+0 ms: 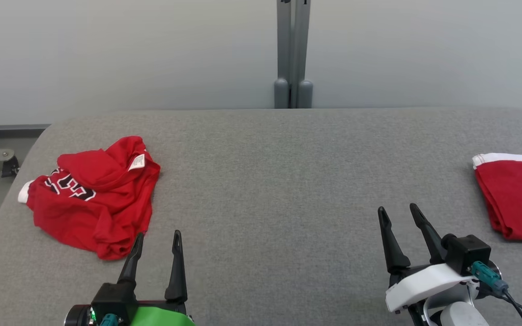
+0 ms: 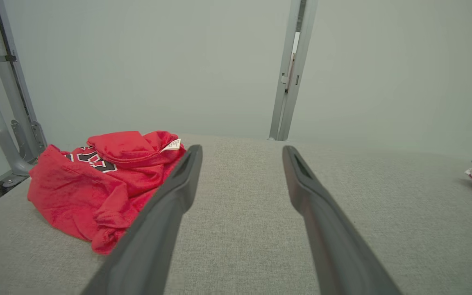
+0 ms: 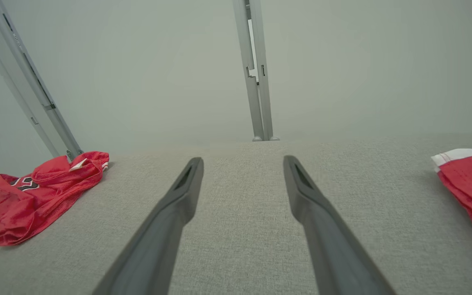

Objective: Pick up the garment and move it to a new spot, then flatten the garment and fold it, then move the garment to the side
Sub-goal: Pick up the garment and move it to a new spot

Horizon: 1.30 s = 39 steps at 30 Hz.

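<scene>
Grey table (image 1: 265, 181): crumpled garment (image 1: 91, 199), red cloth (image 1: 517, 203)

Head view: high, looking forward and down across the grey table (image 1: 261, 181).
Left wrist view: low, close to the crumpled red shirt (image 2: 96, 184).
Right wrist view: low, facing the post (image 3: 256, 82).
Shared: table, shirt, post.

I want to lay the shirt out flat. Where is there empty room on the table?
The wide middle of the table is bare, between the crumpled red shirt at the left and the folded red cloth at the right. Those ends are crowded.
</scene>
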Available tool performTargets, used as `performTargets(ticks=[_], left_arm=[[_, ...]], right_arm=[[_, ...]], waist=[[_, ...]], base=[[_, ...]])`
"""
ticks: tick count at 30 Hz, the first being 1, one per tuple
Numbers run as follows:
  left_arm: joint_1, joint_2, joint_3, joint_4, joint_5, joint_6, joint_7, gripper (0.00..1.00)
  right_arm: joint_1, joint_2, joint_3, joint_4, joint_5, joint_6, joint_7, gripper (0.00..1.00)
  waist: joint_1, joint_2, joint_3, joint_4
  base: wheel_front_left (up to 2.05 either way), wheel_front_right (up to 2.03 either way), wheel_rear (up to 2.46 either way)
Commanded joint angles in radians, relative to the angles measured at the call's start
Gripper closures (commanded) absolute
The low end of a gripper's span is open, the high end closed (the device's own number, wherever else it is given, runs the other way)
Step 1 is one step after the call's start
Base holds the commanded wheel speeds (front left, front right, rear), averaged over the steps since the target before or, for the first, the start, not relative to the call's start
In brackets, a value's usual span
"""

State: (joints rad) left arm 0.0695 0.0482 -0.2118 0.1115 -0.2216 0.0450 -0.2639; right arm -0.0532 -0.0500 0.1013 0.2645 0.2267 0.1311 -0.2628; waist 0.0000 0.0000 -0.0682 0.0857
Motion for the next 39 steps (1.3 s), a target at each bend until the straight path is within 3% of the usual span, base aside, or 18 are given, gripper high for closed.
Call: performTargets(ticks=[1,15,22,30,39], left_arm=[[-0.012,0.004,0.004,0.0,0.012,-0.001,0.0,0.0],[-0.008,0.005,0.06,-0.005,0.051,-0.028,0.0,0.0],[-0.007,0.004,0.082,-0.008,0.068,-0.043,0.0,0.0],[-0.007,0.004,0.106,-0.007,0.077,-0.046,0.0,0.0],[-0.029,0.004,0.131,0.022,0.083,-0.042,0.0,0.0]], right_arm=[[0.007,-0.002,0.002,0.003,0.005,-0.001,-0.003,0.0],[-0.003,-0.002,0.053,0.018,0.049,-0.001,-0.002,0.0],[-0.005,-0.002,0.066,0.021,0.059,-0.001,-0.003,0.0],[-0.015,-0.002,0.081,0.025,0.061,-0.001,-0.003,0.0],[-0.016,-0.002,0.095,0.032,0.066,-0.001,-0.003,0.0]], waist=[[0.0,0.0,0.005,0.052],[0.0,0.0,0.004,0.301],[0.0,0.0,0.007,0.378],[0.0,0.0,0.014,0.4],[0.0,0.0,0.018,0.378]], base=[[0.0,0.0,0.0],[0.0,0.0,0.0],[0.0,0.0,0.0],[0.0,0.0,0.0],[0.0,0.0,0.0]])
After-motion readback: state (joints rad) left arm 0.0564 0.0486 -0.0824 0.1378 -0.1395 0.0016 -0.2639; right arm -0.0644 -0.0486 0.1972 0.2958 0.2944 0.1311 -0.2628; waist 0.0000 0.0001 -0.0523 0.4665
